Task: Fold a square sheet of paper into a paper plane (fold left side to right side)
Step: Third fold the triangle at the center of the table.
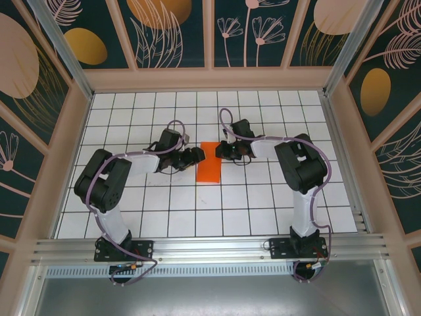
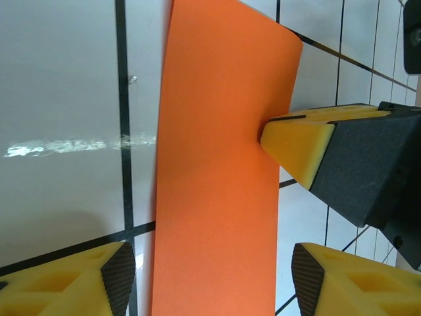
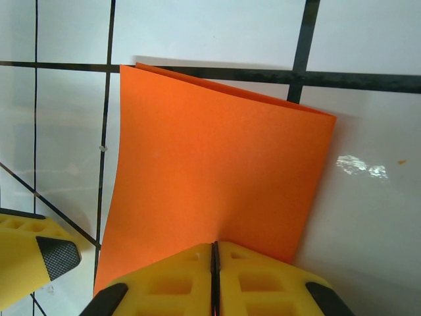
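Two pincers meet at one folded sheet. The right pincer point(image 3: 214, 253) is pressed closed on the near edge of the square sheet of paper point(image 3: 217, 164) — bright orange, folded to a narrow rectangle, stretching away from its fingertips over the white gridded surface point(image 3: 368, 217). The left pincer point(image 2: 214, 280) gapes wide, gripping nothing — the sheet lies between its two fingers and runs on ahead of them.

I'm watching the white gridded table point(image 1: 131, 210) carrying a single thing, the orange sheet of paper point(image 1: 210, 162), folded narrow and lying near its middle.
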Controlling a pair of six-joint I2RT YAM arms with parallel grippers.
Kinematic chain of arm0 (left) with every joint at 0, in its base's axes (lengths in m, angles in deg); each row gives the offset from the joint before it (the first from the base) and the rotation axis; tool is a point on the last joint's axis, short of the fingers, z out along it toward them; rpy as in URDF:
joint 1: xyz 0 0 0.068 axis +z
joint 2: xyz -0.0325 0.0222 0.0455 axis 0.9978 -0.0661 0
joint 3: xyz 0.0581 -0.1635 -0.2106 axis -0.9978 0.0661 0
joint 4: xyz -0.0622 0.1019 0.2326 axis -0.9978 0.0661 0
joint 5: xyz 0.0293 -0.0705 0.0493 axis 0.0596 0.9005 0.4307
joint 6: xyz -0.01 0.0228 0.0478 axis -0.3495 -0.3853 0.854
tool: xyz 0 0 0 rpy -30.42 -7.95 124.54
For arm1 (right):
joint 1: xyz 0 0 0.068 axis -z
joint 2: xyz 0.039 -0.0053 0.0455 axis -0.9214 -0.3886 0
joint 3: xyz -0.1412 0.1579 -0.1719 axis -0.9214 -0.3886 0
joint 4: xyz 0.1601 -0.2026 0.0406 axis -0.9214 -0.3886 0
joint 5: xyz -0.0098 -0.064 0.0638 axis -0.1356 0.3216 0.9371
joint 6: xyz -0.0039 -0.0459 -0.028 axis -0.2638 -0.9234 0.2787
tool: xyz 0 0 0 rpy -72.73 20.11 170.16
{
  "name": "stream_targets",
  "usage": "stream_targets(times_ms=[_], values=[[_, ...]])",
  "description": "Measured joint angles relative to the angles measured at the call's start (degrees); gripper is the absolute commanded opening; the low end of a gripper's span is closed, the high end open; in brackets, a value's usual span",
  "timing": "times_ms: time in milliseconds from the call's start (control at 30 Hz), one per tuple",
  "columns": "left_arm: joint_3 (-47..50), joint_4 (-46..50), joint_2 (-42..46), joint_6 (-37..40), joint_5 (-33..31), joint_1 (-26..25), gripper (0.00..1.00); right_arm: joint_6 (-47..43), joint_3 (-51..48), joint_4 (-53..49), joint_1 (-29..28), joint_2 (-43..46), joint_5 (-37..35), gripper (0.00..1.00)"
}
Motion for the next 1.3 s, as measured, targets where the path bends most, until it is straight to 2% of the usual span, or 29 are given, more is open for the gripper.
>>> stream_targets(times_ms=[600,933,1133,1300], values=[[-3.9,4.5,-2.3,1.8,-2.6,-2.6,0.69,0.0,0.0,0.1,0.0,0.0,0.0,0.11],[-4.3,8.3,-0.7,2.4,-7.0,-3.1,0.7,0.0,0.0,0.1,0.0,0.0,0.0,0.11],[-4.3,9.2,-0.6,2.4,-7.3,-3.1,0.68,0.0,0.0,0.1,0.0,0.0,0.0,0.11],[-4.3,9.2,-0.9,2.4,-6.1,-3.1,0.61,0.0,0.0,0.1,0.0,0.0,0.0,0.11]])
